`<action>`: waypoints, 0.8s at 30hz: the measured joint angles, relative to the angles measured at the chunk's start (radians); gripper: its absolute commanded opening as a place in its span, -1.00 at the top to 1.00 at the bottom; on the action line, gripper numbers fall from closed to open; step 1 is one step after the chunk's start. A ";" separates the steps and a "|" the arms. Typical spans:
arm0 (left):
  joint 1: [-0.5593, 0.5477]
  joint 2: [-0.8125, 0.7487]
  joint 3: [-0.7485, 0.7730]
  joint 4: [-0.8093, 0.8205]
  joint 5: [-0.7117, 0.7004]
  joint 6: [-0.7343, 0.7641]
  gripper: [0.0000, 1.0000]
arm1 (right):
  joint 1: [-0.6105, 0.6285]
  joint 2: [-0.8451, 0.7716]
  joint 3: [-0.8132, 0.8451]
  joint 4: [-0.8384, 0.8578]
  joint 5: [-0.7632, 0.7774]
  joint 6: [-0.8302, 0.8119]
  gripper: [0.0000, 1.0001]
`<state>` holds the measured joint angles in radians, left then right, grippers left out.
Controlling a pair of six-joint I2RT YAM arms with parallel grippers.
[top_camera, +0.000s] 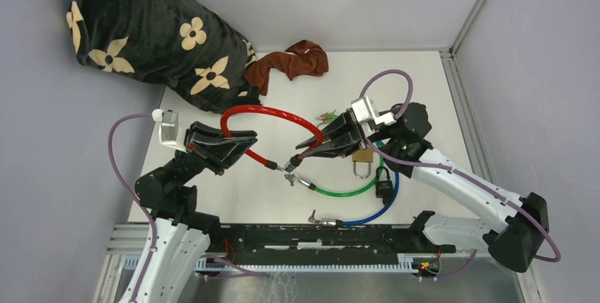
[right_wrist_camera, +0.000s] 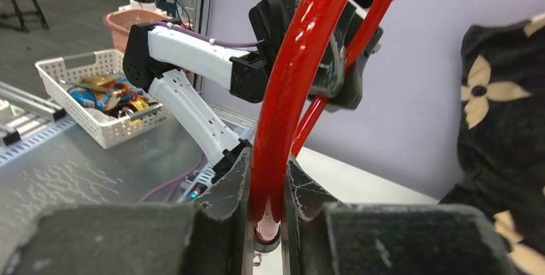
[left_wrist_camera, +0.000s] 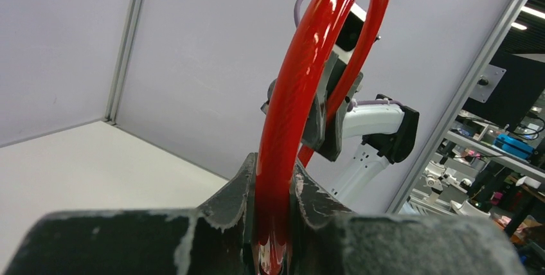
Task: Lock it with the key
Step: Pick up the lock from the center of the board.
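A red cable (top_camera: 263, 115) arcs above the table between both grippers. My left gripper (top_camera: 249, 141) is shut on one stretch of it; in the left wrist view the red cable (left_wrist_camera: 302, 82) rises from between the fingers of the left gripper (left_wrist_camera: 276, 182). My right gripper (top_camera: 301, 158) is shut on the other stretch near its metal end; the red cable (right_wrist_camera: 289, 76) stands up out of the right gripper (right_wrist_camera: 267, 175). A small metal piece that looks like a key (top_camera: 290, 178) lies just below the right fingertips. A brass padlock (top_camera: 362, 157) lies beneath the right wrist.
A green cable (top_camera: 343, 191) and a blue cable (top_camera: 375, 212) curve along the near table, with a black padlock (top_camera: 384, 187) on them. Another key (top_camera: 312, 216) lies near the front edge. A brown cloth (top_camera: 293, 62) and a dark flowered bag (top_camera: 141, 30) sit at the back left.
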<state>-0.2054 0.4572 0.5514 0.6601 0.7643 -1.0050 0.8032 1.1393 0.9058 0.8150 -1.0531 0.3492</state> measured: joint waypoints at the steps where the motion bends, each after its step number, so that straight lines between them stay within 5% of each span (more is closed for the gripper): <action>1: 0.000 -0.001 0.000 0.009 0.001 -0.003 0.95 | 0.000 0.005 0.042 -0.050 -0.016 -0.042 1.00; 10: 0.000 -0.040 -0.014 -0.007 -0.005 0.039 0.95 | 0.000 0.008 0.119 -0.345 0.006 -0.264 1.00; 24: 0.000 -0.063 -0.068 -0.121 -0.052 0.096 0.95 | 0.015 -0.045 0.069 -0.449 0.174 -0.257 1.00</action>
<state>-0.2054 0.3939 0.4839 0.5392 0.7124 -0.9092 0.8185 1.0943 0.9745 0.3664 -0.8791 0.0921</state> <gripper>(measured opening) 0.206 0.180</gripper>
